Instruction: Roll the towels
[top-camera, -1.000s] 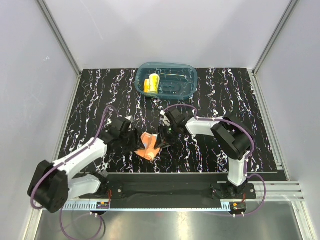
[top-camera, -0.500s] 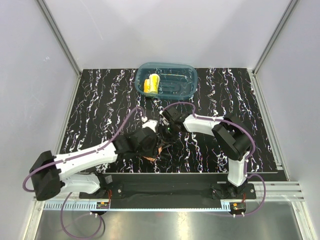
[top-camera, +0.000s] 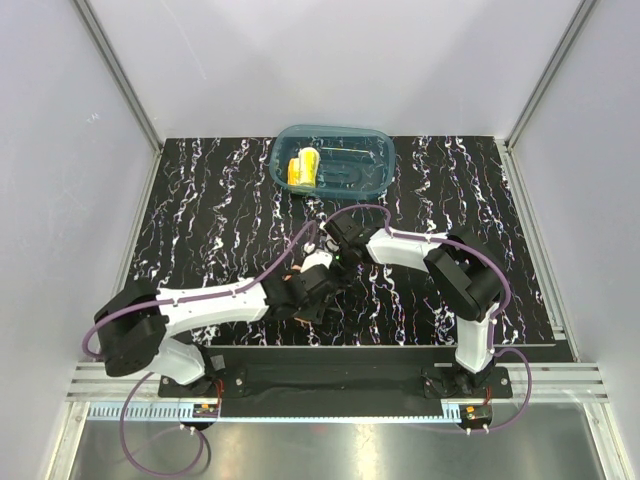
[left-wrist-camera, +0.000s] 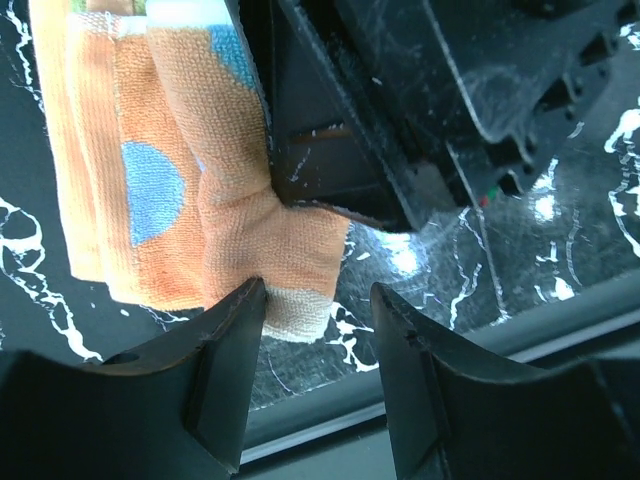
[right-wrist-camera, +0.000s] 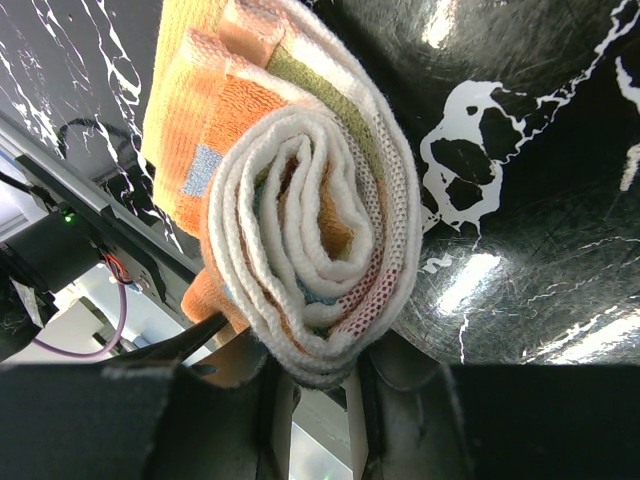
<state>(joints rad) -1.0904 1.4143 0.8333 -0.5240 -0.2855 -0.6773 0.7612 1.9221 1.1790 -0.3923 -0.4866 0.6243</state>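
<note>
The orange towel (right-wrist-camera: 310, 240), with light-blue patches, is rolled into a tight spiral, and my right gripper (right-wrist-camera: 320, 378) is shut on the end of the roll. From the left wrist the same towel (left-wrist-camera: 170, 180) hangs over the black marbled table. My left gripper (left-wrist-camera: 318, 296) is open at its lower corner, with the cloth reaching in between the fingertips but not gripped. From above, my left gripper (top-camera: 316, 288) and right gripper (top-camera: 336, 262) meet at the table's middle and hide most of this towel. The yellow towel (top-camera: 303, 168) lies rolled in the teal tub (top-camera: 372, 150).
The tub stands at the back centre of the table (top-camera: 200, 200). The right gripper's black body (left-wrist-camera: 440, 100) is close above my left fingers. The table's near edge and a metal rail (top-camera: 330, 372) lie just below the grippers. Grey walls enclose the sides.
My left arm has swung right and forward, bringing its gripper over the orange towel beside the right gripper, so only small edges of the towel still show from above. The right gripper has stayed put.
</note>
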